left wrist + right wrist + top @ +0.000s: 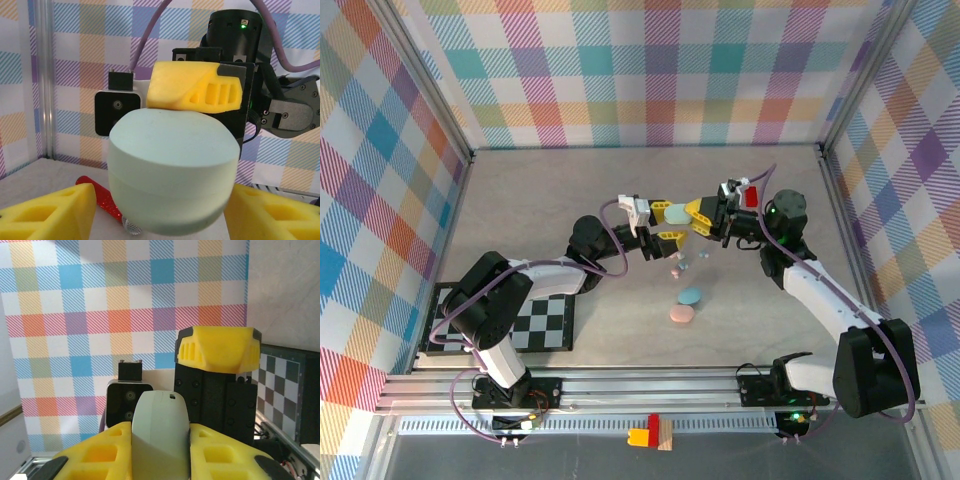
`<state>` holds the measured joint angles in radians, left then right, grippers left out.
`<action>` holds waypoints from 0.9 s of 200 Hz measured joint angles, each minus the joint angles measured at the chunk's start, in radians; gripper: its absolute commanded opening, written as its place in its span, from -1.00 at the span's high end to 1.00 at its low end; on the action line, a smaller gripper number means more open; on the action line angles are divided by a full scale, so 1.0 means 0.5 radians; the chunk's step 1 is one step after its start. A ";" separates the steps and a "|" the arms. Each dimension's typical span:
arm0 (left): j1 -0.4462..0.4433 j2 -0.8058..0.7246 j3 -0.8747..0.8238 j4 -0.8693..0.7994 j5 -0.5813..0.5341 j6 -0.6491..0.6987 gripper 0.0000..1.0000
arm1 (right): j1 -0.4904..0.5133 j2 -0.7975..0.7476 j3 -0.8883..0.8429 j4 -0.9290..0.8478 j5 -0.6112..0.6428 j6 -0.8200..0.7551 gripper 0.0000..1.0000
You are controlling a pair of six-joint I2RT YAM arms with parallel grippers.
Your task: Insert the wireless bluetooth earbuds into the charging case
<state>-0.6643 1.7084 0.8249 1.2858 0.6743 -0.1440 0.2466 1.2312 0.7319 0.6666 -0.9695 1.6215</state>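
Observation:
A mint oval charging case [675,212] hangs in the air over the table's middle. My right gripper [698,218] is shut on it, and its yellow fingers [100,460] squeeze the case's [160,430] broad faces. My left gripper [667,224] faces it from the left, open. Its fingers [50,212] flank the case [172,170], with a gap showing on the left side. The case lid looks shut. Tiny pastel earbuds lie on the table below: a pink one [675,271] and bluish ones [703,254].
A blue case [691,297] and a pink case [681,314] lie nearer the front. A red glittery toy microphone lies on the table to the right of the held case. There is a checkerboard mat [535,325] at the left and toy bricks [650,432] on the front rail.

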 measured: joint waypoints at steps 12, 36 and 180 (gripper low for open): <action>0.001 0.000 0.014 0.001 0.014 -0.009 -0.24 | 0.000 0.000 -0.019 0.049 0.001 0.046 0.75; 0.001 0.000 0.057 0.002 0.033 -0.034 -0.20 | -0.004 0.000 -0.041 0.100 0.003 0.102 0.76; 0.001 0.037 0.114 0.007 0.134 -0.049 0.02 | -0.009 -0.037 -0.092 0.146 0.031 0.199 0.79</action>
<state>-0.6640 1.7271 0.8818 1.2892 0.7410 -0.1684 0.2420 1.2129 0.6857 0.7395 -0.9543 1.7210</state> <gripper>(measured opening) 0.509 0.238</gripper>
